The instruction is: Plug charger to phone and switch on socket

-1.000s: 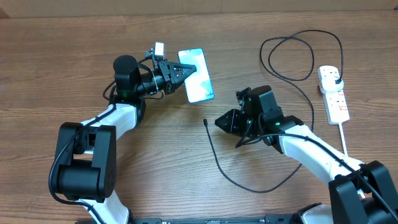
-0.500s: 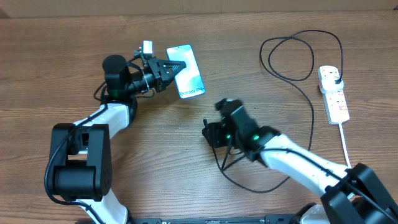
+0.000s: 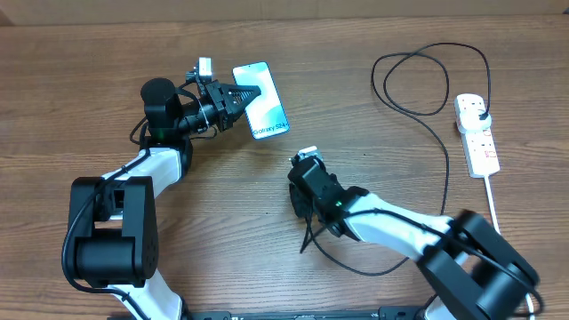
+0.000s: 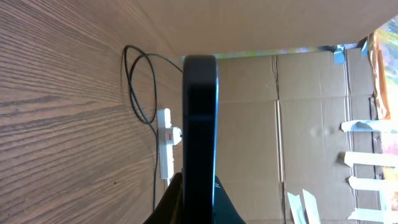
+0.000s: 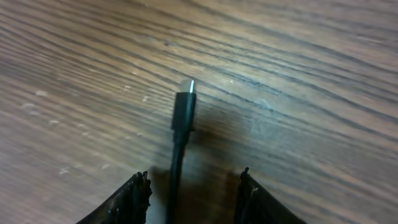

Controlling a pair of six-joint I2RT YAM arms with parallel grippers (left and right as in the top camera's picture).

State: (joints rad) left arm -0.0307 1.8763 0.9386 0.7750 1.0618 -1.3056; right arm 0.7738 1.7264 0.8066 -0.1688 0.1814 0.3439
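The right gripper (image 5: 191,183) hangs low over the tabletop (image 3: 80,98) with its jaws apart, one on each side of the charger (image 5: 183,112). The small plug tip lies flat on the wood just ahead of the fingers, and nothing is clamped yet. The left gripper (image 3: 233,96) is closed on the phone (image 3: 263,105), holding it flat, screen up, above the tabletop, with its dark rim toward the left wrist camera. The socket (image 3: 477,133) sits well apart at the far right. The charger's white plug seems to be seated in it, and I cannot read the switch position.

The step in hand looks like picking up the plug tip, so the task is in its early part: nothing is in the phone and the switch looks untouched. The next move calls for closing on the cable just behind the tip. The grip must be firm enough that the thin cable does not roll, and the tip must stay pointing forward so it can be lined up with the phone's port.
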